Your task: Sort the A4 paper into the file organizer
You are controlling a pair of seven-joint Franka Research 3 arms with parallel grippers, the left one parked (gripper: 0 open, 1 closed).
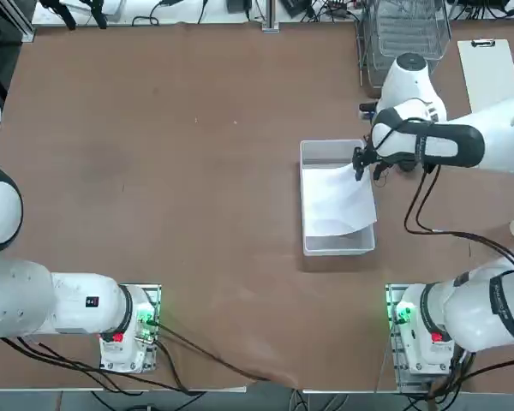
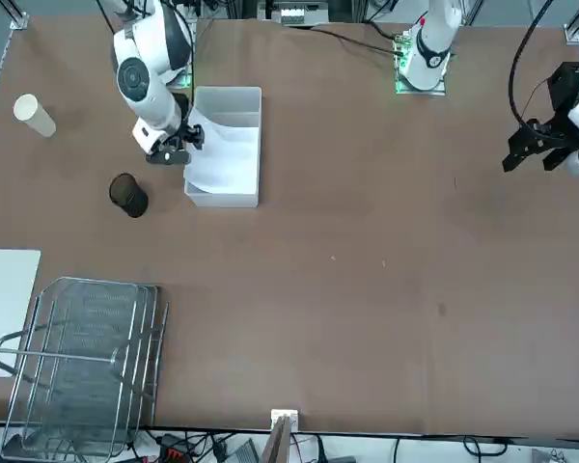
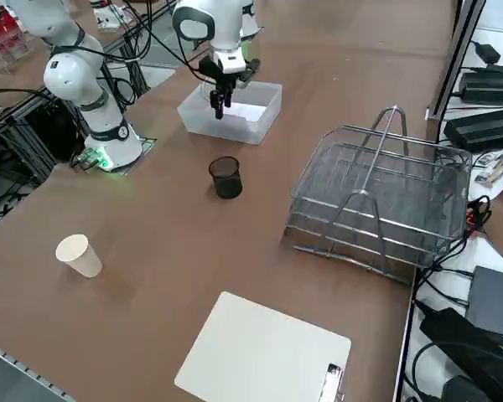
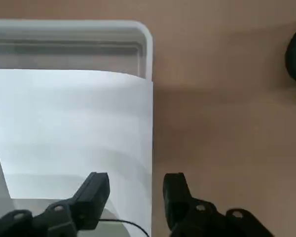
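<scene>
My parted fingers (image 4: 136, 197), holding nothing, hover at the bin's (image 4: 147, 49) long edge. The curled A4 paper (image 4: 84, 123) inside should be light, floppy and slippery; I'd pinch its overhanging side edge gently, avoiding creases.

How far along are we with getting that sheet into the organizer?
Nothing looks sorted: the silver wire mesh file organizer shows no paper in its trays. In hand: nothing gripped, but the right gripper is open at the edge of the plain white paper sheet, which lies in the translucent white plastic bin. Left: grasp, lift, carry, insert.
</scene>
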